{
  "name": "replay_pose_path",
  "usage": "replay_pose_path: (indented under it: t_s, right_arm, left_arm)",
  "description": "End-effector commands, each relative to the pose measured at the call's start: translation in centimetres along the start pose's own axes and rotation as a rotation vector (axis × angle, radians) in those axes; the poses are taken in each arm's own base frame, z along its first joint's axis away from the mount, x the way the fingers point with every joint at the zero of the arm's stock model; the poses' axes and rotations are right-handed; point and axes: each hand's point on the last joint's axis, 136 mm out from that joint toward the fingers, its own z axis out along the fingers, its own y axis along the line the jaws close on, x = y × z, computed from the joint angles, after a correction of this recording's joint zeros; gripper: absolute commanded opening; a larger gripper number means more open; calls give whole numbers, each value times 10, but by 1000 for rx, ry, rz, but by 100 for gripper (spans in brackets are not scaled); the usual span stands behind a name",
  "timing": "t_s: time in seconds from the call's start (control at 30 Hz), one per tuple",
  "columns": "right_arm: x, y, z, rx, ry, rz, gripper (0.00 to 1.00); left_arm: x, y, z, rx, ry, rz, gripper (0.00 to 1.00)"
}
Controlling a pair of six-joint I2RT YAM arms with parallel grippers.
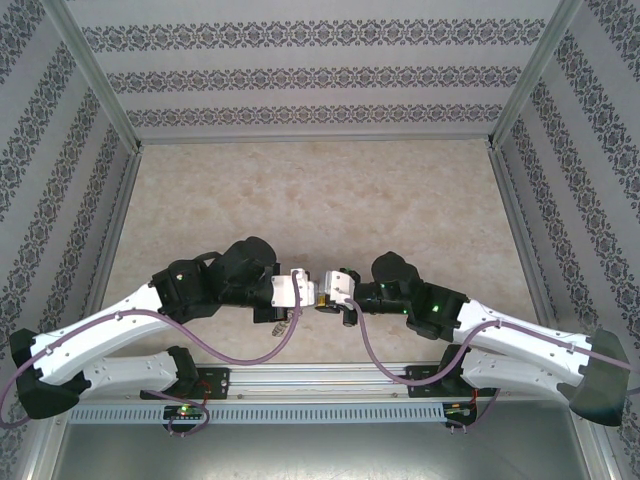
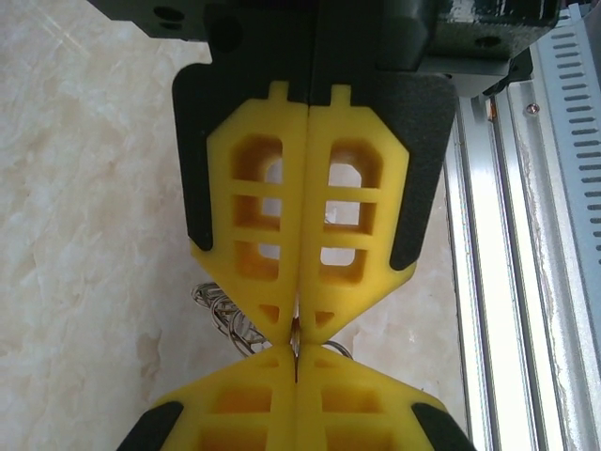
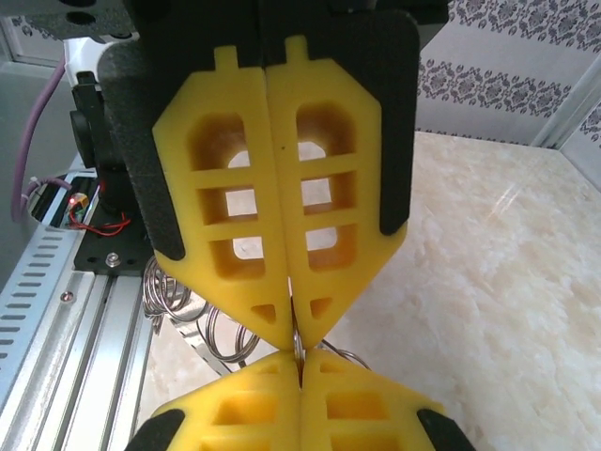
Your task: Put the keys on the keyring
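Note:
My left gripper (image 1: 310, 296) and right gripper (image 1: 326, 298) meet tip to tip above the table's near edge. Both are shut. In the left wrist view my own yellow fingertips (image 2: 272, 376) come up from below, and the right gripper (image 2: 297, 324) points down at them. A thin metal sliver of the keyring (image 2: 297, 336) is pinched in both seams. Its wire loops (image 2: 225, 315) fan out to the left behind the fingers. In the right wrist view the keyring's loops (image 3: 183, 305) hang left of my right gripper (image 3: 301, 357), under the left gripper (image 3: 297, 331). The keys are hidden.
The marble table top (image 1: 320, 190) stretches away behind the arms. A slotted aluminium rail (image 2: 526, 282) runs along the near edge, just beside the grippers. Patterned walls (image 1: 320, 80) close in the back and both sides.

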Motion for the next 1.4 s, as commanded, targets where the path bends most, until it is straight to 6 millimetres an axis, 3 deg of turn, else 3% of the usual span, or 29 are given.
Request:
replay_pose_path:
  t_s: [0.0, 0.07, 0.2, 0.33, 0.57, 0.87, 1.37]
  right_arm:
    - [-29, -3, -10, 29, -109, -37, 0]
    - [-37, 1, -18, 22, -164, -50, 0]
    - [-57, 6, -37, -4, -297, -50, 0]
    - [-72, 8, -49, -26, -394, -39, 0]
    - [-85, 11, -52, -59, -481, -25, 0]
    - [-91, 15, -56, -82, -520, -27, 0]
    - [-87, 17, -54, -95, -518, -15, 0]
  left_arm:
    - [-21, 1, -16, -27, -124, -4, 27]
    - [-20, 2, -23, -64, -162, -27, 42]
    - [-23, 5, -42, -136, -293, -71, 46]
    - [-32, 3, -58, -156, -408, -94, 40]
    - [-51, -1, -66, -119, -502, -87, 23]
    - [-67, -5, -65, -71, -553, -58, 20]
    - [-72, -4, -48, -37, -542, -43, 17]
